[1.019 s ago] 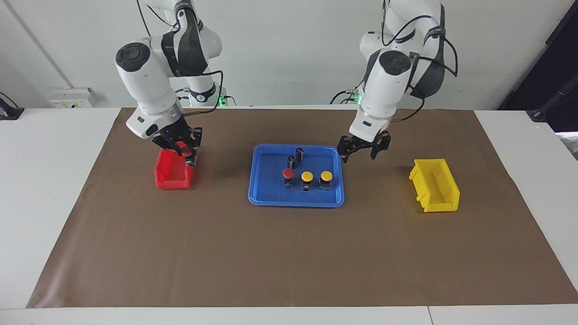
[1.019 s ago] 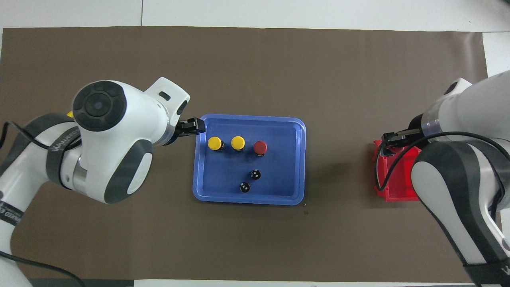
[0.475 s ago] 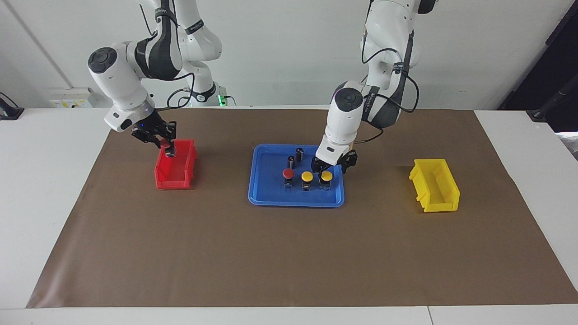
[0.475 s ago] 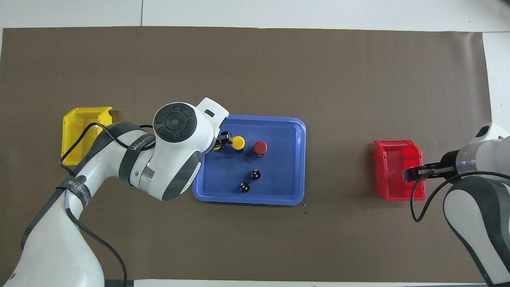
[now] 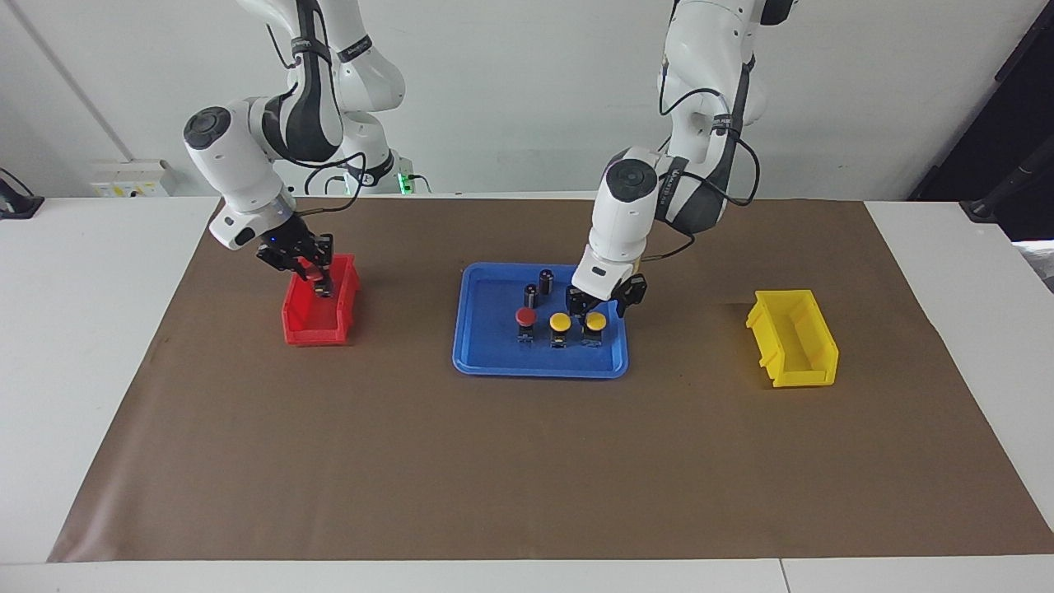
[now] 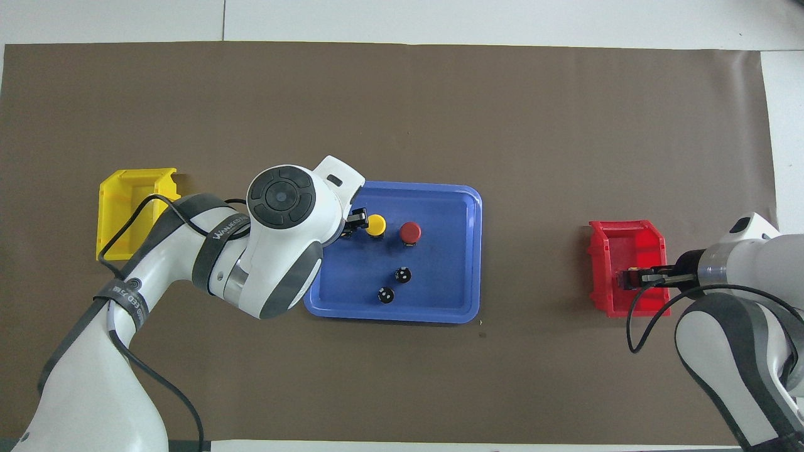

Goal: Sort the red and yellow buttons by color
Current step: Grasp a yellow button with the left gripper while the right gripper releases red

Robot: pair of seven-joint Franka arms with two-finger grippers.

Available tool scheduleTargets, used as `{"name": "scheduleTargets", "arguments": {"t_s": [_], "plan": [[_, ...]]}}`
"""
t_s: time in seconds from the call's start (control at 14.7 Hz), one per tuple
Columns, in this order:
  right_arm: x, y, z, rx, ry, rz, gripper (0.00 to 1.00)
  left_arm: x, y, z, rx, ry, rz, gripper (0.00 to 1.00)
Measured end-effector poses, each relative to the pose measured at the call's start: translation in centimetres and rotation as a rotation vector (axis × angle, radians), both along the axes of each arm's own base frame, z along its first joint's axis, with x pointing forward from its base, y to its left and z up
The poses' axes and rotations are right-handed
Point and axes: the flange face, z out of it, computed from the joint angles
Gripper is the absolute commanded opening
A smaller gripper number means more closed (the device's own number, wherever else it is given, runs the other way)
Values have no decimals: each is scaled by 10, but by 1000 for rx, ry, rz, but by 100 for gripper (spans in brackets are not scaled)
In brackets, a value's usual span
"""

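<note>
- Facing view: the left claw [image 5: 599,306] stands low in the blue tray [image 5: 494,362], directly over the yellow button [image 5: 595,322] nearest the left arm's end; its fingers straddle the cap, and I cannot tell whether they already pinch it. The button lies straight beneath the claw, so the coming move turns on a vertical close-and-lift, then a carry toward the yellow bin [image 5: 792,338] at the left arm's end of the tabletop. The second yellow button [image 5: 560,322] and a red button [image 5: 525,317] stand in the same row, just beside it.
- Facing view: the right claw [image 5: 314,276] is pressed together on another red button [image 5: 308,267], down in the red bin [image 5: 317,309].
- Overhead view: the left arm's wrist hides the targeted button; only the second yellow button [image 6: 375,225] and the red button [image 6: 410,231] show in the tray, with two dark cylinders [image 6: 394,284] nearer the robots. The right claw [image 6: 631,277] sits over the red bin [image 6: 628,233].
- Against a second ago: the left claw has crossed from beside the tray's rim to this button and narrowed; the right claw has sunk deeper into the red bin.
</note>
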Motion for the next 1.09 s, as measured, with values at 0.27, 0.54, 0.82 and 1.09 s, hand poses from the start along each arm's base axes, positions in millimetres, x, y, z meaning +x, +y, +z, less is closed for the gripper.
{"name": "scheduleTargets", "arguments": {"t_s": [0.27,0.54,0.82,1.09], "plan": [[-10,0,-19,-6,-7,5,32,-1,-4,1,-8,-10,-4,64],[-12,0,-21,-6,-9,21,60,-1,-4,1,-9,-12,-3,53],[-8,-2,-16,-7,-24,73,62,-3,-6,-6,-6,-8,2,34],[15,-5,24,6,-4,90,62,-2,-9,-10,-7,-11,8,2]]}}
